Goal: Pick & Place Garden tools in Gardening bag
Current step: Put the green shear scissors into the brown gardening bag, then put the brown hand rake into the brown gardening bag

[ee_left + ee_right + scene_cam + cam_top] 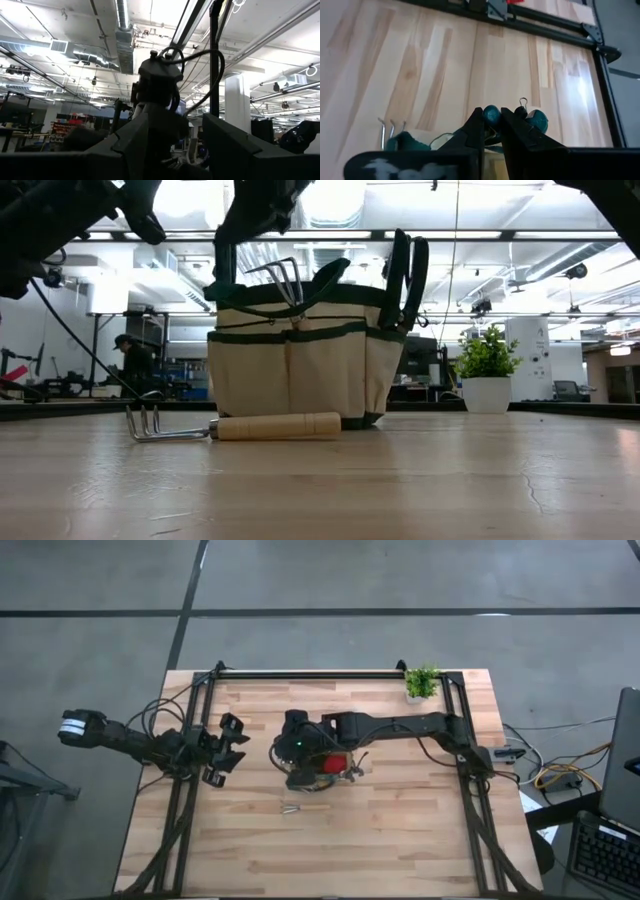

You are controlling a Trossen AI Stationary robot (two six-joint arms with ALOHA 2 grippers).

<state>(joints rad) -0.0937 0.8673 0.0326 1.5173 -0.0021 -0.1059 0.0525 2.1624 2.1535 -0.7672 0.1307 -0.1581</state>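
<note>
Tan gardening bag point(300, 370) with dark green trim, pale wooden-handled rake point(235, 426), teal pruner handles point(512, 117)
</note>
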